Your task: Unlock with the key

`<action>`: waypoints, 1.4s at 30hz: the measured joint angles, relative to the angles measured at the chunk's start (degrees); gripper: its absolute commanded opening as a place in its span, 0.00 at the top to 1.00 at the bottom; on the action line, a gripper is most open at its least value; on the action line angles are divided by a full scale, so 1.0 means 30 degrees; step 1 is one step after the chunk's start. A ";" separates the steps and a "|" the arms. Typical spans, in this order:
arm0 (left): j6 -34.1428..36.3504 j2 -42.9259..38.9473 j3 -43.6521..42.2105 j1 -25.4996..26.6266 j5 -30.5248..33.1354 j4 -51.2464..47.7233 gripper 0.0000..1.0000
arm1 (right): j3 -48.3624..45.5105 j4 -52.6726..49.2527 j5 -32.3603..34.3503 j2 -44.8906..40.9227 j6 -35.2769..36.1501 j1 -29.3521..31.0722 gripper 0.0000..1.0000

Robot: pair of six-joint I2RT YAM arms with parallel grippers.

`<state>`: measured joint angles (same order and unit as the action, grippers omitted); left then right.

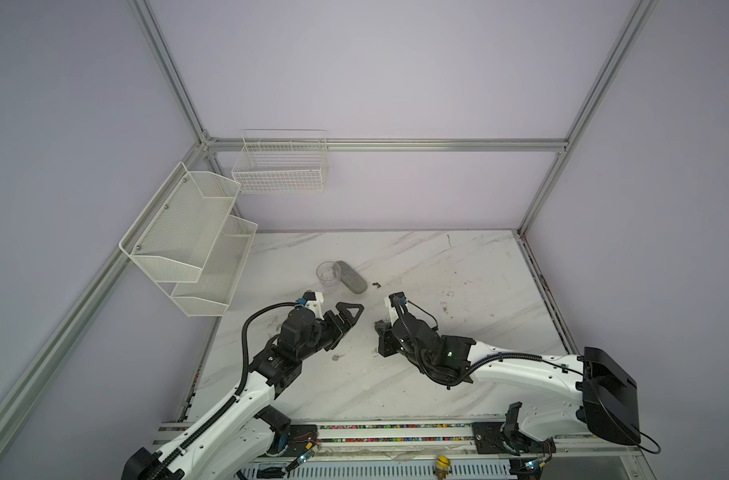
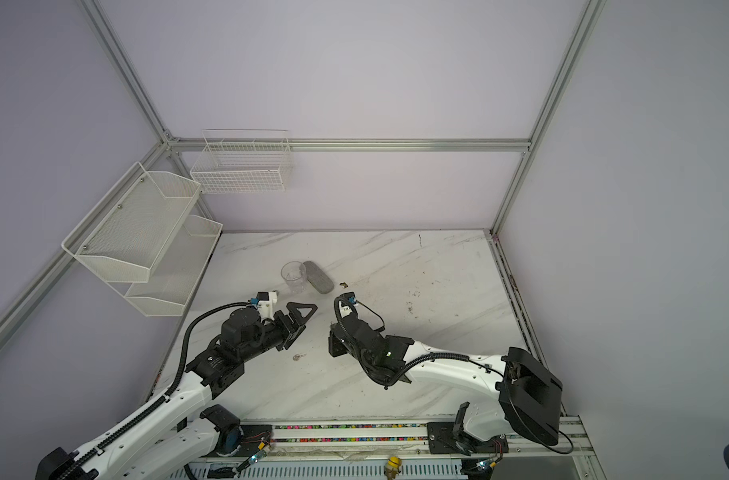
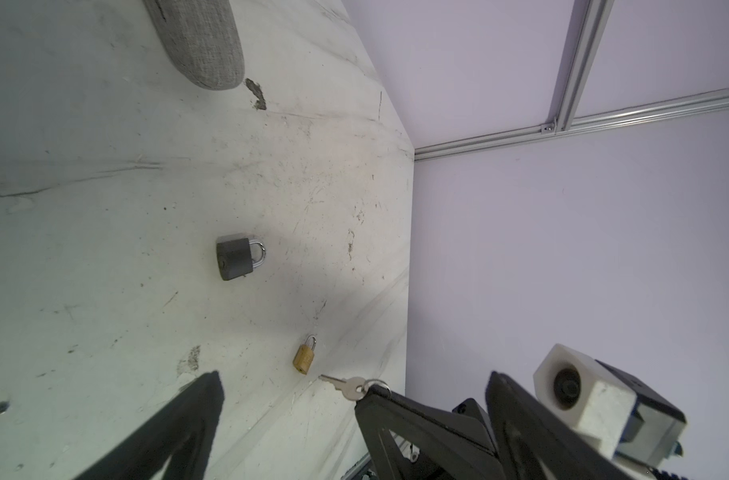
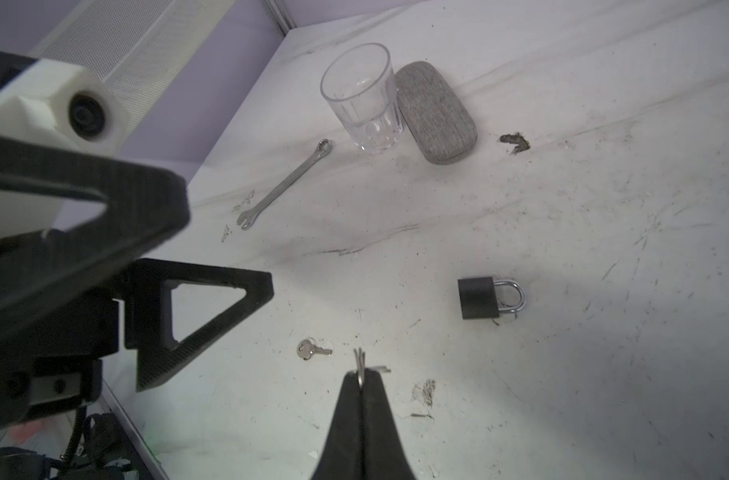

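My right gripper (image 4: 362,375) is shut on the ring of a silver key (image 3: 345,384), held well above the marble table (image 1: 416,386). In the left wrist view the key's blade points toward a small brass padlock (image 3: 305,358) lying close by. A larger dark padlock (image 4: 481,297) with a chrome shackle lies flat further out. Another loose key (image 4: 309,348) rests on the table between the two arms and shows in both top views (image 1: 337,356). My left gripper (image 1: 353,320) hovers open and empty to the left of the right gripper (image 1: 381,332).
A clear glass (image 4: 362,95) stands beside a grey fabric case (image 4: 435,110) toward the back. A wrench (image 4: 285,185) lies left of them. White mesh shelves (image 1: 188,232) and a wire basket (image 1: 279,166) hang on the left and back walls.
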<state>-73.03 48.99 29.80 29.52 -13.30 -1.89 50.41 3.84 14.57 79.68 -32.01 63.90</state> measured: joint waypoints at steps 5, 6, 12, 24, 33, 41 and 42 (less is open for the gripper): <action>-0.1450 0.0816 0.0306 0.0510 -0.0073 0.1647 0.00 | 0.0962 0.1122 -0.0532 0.0335 0.0204 -0.0240 1.00; -0.1676 0.0882 0.0342 0.0590 -0.0066 0.1858 0.00 | 0.1144 0.1326 -0.0634 0.0415 0.0226 -0.0299 1.00; -0.2812 0.0947 0.0561 0.0962 0.0073 0.3067 0.00 | 0.1246 0.2718 -0.0991 0.0444 0.0357 -0.0306 1.00; -0.3519 0.1836 0.1173 0.1333 0.0605 0.4532 0.01 | 0.1217 0.4320 -0.1494 0.0459 0.0845 -0.0342 1.00; -0.4000 0.2091 0.1188 0.1341 0.1100 0.5435 0.13 | 0.0678 0.4648 -0.1668 0.0459 0.0918 -0.0444 1.00; -0.4299 0.2062 0.1180 0.1341 0.1552 0.5778 0.23 | 0.0175 0.4641 -0.1632 0.0189 0.0911 -0.0561 1.00; -0.4320 0.2055 0.1180 0.1341 0.1603 0.5807 0.25 | 0.0102 0.4641 -0.1617 0.0058 0.0911 -0.0568 1.00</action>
<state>-86.00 55.16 33.34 33.54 -8.49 15.53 50.72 17.76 9.72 79.85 -29.28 62.19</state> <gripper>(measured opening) 0.778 0.048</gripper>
